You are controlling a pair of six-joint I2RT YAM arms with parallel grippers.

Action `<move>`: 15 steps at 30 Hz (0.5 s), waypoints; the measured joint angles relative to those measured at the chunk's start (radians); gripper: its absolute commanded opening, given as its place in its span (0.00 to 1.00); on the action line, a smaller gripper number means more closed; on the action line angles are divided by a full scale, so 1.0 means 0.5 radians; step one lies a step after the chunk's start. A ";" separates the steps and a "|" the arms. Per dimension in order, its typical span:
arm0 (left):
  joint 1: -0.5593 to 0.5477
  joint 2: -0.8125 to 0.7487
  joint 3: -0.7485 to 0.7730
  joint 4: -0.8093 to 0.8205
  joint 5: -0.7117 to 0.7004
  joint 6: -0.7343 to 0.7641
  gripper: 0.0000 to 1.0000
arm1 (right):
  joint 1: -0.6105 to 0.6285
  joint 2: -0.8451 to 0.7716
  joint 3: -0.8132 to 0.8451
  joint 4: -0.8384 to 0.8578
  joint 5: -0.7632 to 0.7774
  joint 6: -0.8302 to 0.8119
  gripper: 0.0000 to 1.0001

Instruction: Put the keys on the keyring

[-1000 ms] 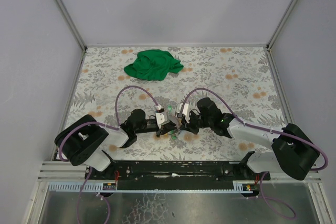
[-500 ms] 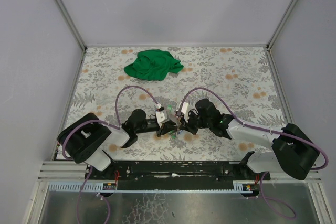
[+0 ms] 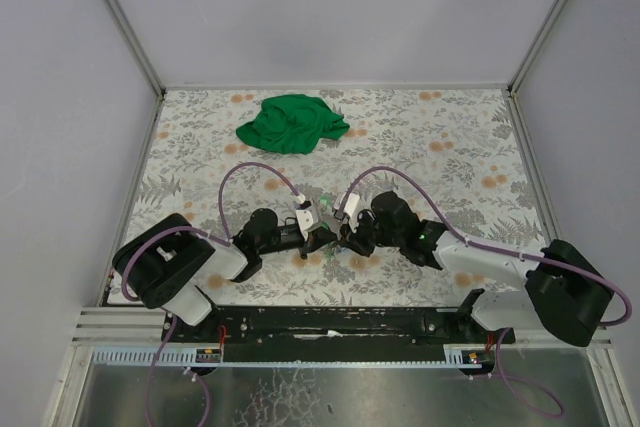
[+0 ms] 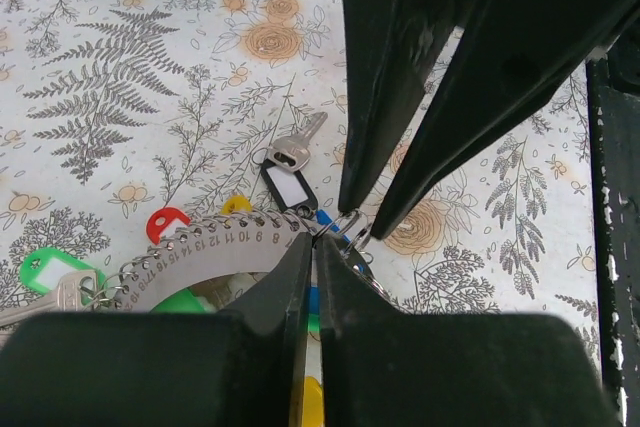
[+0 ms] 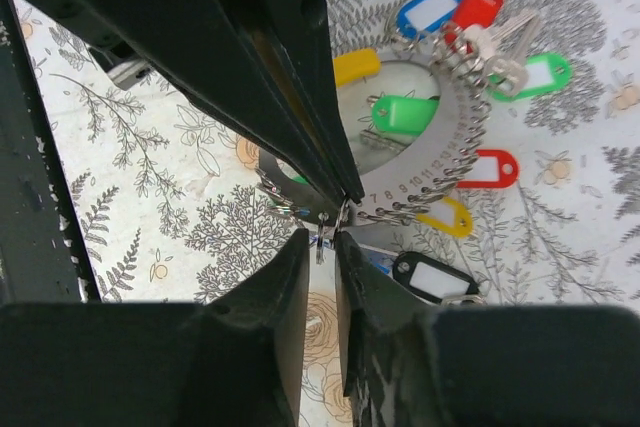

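Though left pincer, right pincer tip-to-tip on keyring, open table

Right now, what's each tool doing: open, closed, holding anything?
Left tool: closed, pinching the keyring at its edge.
Right tool: closed on a small split ring beside it.

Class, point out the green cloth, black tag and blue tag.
green cloth (image 3: pixel 292 123), top view, heap's middle
black tag (image 4: pixel 288 190), left wrist view, white label
blue tag (image 5: pixel 430 9), right wrist view, white label

Plain grey walls w/ metal corner rails; floral-print table, even light.
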 measured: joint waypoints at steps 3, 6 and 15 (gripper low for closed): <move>0.000 -0.001 -0.002 0.011 0.000 0.015 0.00 | 0.013 -0.150 -0.042 0.005 0.054 -0.010 0.29; 0.000 -0.005 -0.002 0.012 0.002 0.026 0.00 | 0.011 -0.312 -0.080 0.011 0.119 -0.049 0.29; 0.000 -0.008 -0.003 0.012 0.045 0.031 0.00 | -0.001 -0.307 -0.222 0.125 0.178 -0.243 0.22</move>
